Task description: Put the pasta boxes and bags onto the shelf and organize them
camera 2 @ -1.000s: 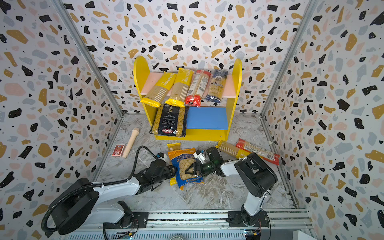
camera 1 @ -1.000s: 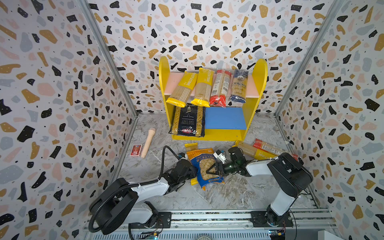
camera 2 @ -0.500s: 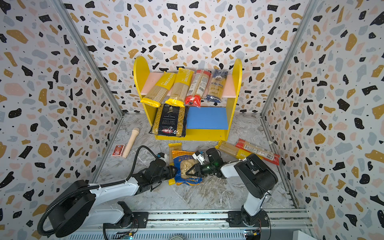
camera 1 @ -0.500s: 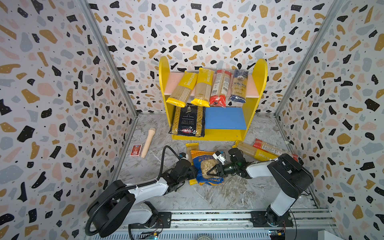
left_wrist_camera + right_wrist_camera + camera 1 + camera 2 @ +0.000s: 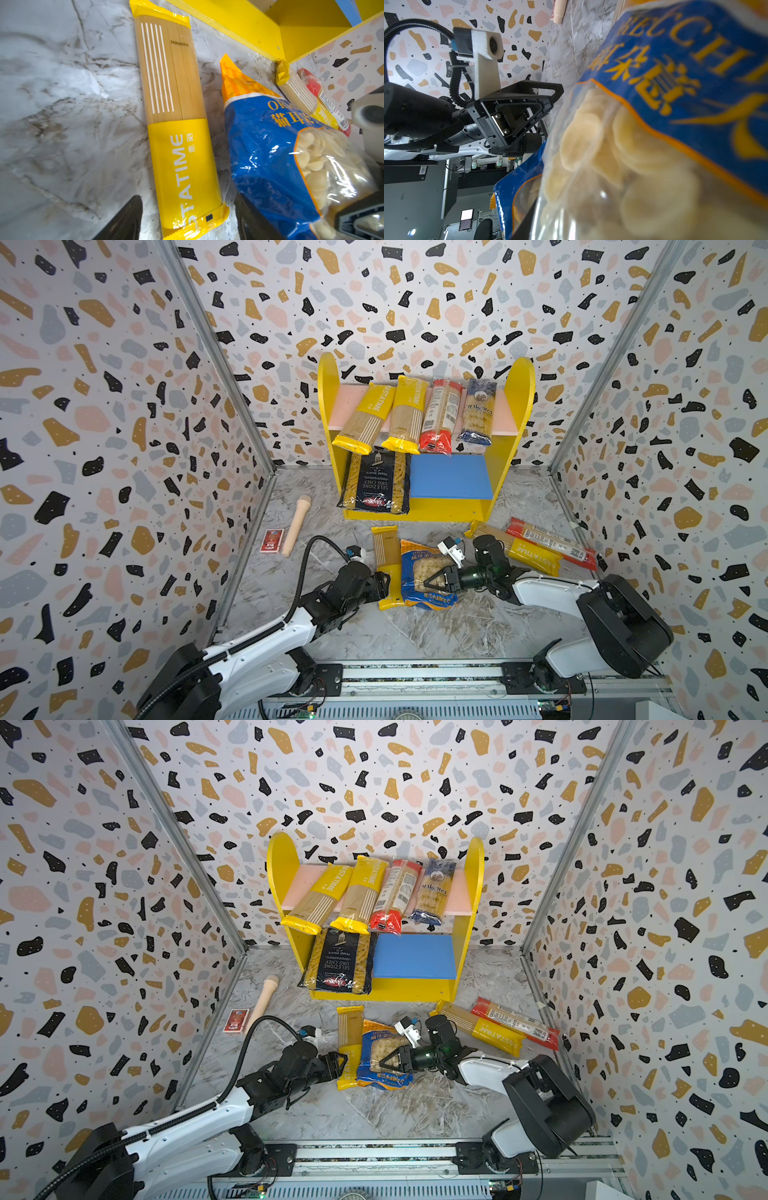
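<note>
Presently two packs are in play at the front of the table (image 5: 457, 626), short of the shelf (image 5: 415, 514).

Right pincer (image 5: 430, 581): comes in low from the right, jaws drawn to a narrow vee on the clear window of the blue-orange bag (image 5: 417, 558). It reads as a pinch on the film. The right wrist view is filled by the bag at close quarters, which agrees. In the left wrist view the bag's near end looks propped off the table. How far, cannot tell.

Left pincer (image 5: 187, 195): jaws apart, one dark finger either side of the near end of the yellow PASTATIME pack (image 5: 176, 104), gaps showing on both sides. It holds nothing.

Key relation: the pack's long axis runs straight away from the left pincer toward the shelf's front strip, and its far end stops short of that strip. The bag lies just beside the pack on the right arm's side, orange top end toward the shelf. The right pincer meets the bag crosswise, not along its length.

Free slot: the bare half of the blue lower board (image 5: 451, 481), beside the black Barilla bag (image 5: 376, 481). From the blue-orange bag it lies beyond and a little right, on the right arm's side. Judgement: the right arm is better placed to carry the bag there, and the lift must clear the front strip. The pink upper board (image 5: 345, 406) already carries four packs across, so little room is left there.
</note>
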You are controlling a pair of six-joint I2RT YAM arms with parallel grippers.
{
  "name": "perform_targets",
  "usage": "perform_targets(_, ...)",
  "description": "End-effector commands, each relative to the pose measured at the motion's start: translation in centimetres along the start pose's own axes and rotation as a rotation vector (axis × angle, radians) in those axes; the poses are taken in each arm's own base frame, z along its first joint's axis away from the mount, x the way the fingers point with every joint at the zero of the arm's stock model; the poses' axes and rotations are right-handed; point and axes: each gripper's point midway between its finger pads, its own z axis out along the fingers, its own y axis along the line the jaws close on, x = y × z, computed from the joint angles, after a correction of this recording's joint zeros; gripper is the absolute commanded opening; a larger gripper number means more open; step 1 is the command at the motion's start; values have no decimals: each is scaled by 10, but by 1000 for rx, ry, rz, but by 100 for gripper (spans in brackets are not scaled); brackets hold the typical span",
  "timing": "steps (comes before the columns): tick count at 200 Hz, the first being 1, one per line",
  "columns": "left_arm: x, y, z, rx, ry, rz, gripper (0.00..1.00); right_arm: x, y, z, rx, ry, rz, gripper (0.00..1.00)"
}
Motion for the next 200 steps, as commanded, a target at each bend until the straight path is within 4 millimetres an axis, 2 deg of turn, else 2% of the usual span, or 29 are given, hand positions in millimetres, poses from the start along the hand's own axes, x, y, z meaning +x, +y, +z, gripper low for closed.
perform_targets(1,-7,3,-6,-29,-17,5,71,-18,39,-16,-55,-64,-196,32)
perform_targets(54,-11,-4,-10,-8,-21,4,71,-33,78,-43,-26,-138,-300,30)
perform_targets(87,-15,-8,-13,4,-28,7,71,-50,102,-59,2,-184,-365,30)
perform_targets(118,-20,-13,-18,16,-39,13,72,-67,117,-72,11,-222,-398,30)
perform_targets(128,-22,-15,-20,23,-43,19,78,-73,119,-76,17,-237,-407,30)
perform_targets(138,-24,-16,-22,25,-47,27,96,-81,120,-81,26,-254,-416,30)
perform_targets(142,-24,-17,-23,26,-48,27,100,-84,120,-82,30,-261,-420,30)
perform_targets(200,-37,-24,-38,37,-84,63,100,-145,114,-98,59,-340,-469,30)
